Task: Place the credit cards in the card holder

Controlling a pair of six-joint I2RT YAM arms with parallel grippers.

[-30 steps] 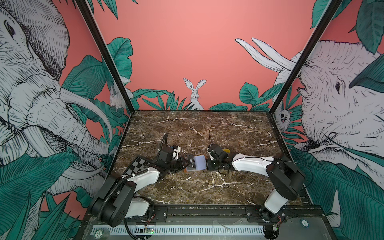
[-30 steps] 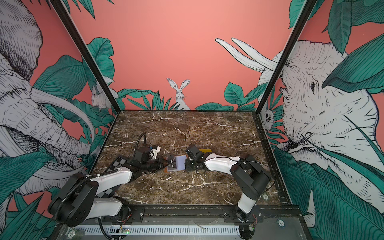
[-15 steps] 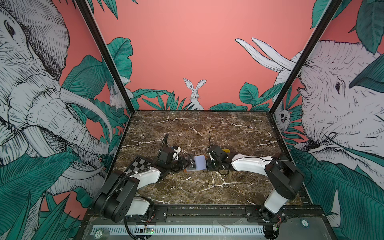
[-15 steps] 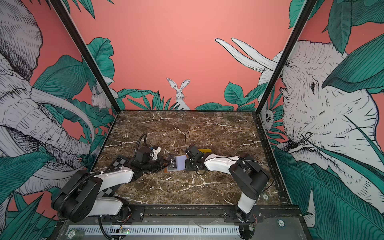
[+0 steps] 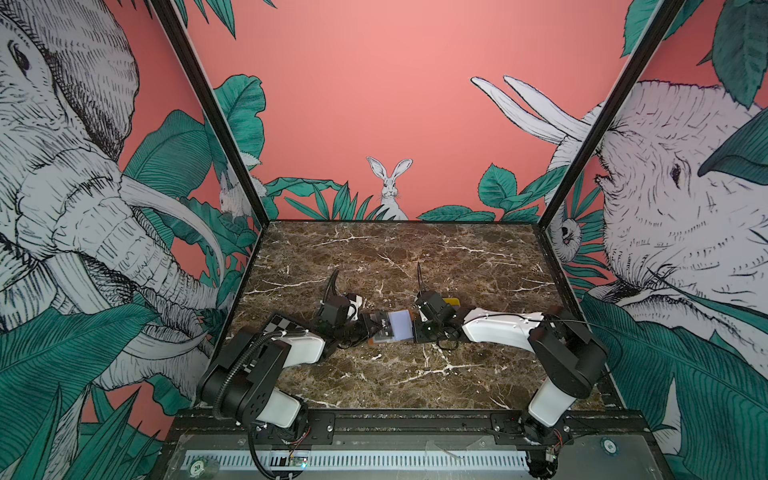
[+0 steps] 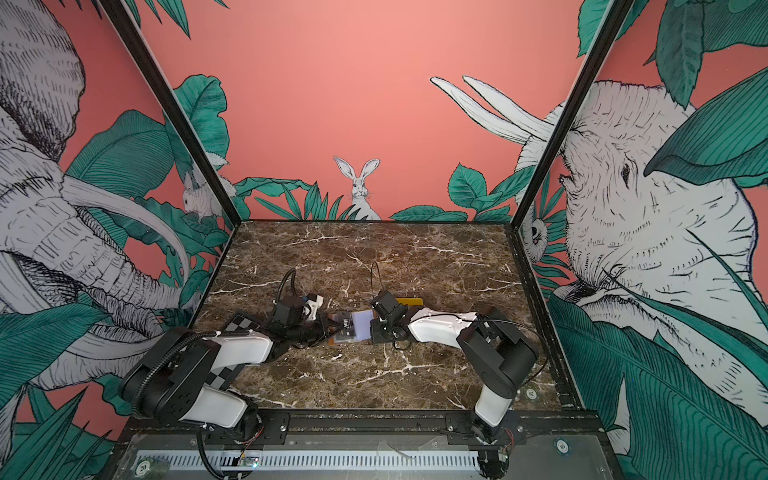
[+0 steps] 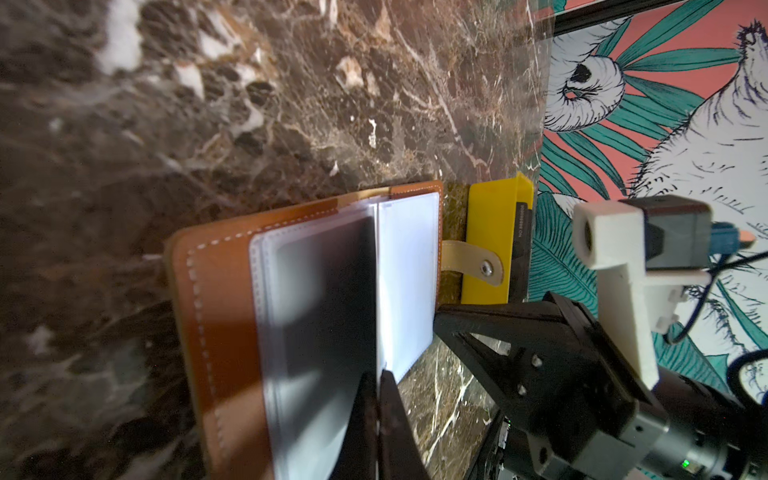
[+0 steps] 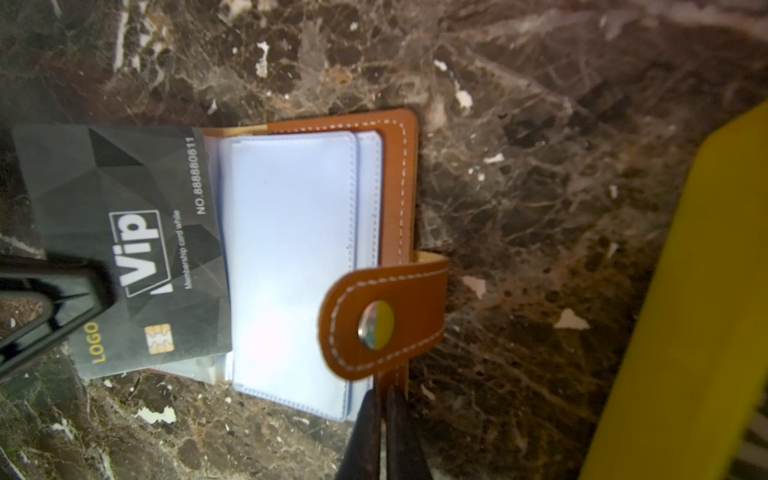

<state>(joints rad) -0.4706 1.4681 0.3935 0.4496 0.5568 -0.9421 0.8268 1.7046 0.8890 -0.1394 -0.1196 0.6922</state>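
Both closed: left gripper (image 7: 377,386) pinches glossy black card (image 8: 124,241); right gripper (image 8: 381,399) pinches stitched leather card holder (image 8: 395,166). Yellow tray (image 5: 451,300) mid-frame, just beside.

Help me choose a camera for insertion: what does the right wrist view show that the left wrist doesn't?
Right wrist only: Vip lettering and chip on the credit card, pinched by the left gripper. Left wrist only: the right gripper from outside, and spare cards in the yellow tray. Both: the open card holder, its clear sleeves, the marble table.
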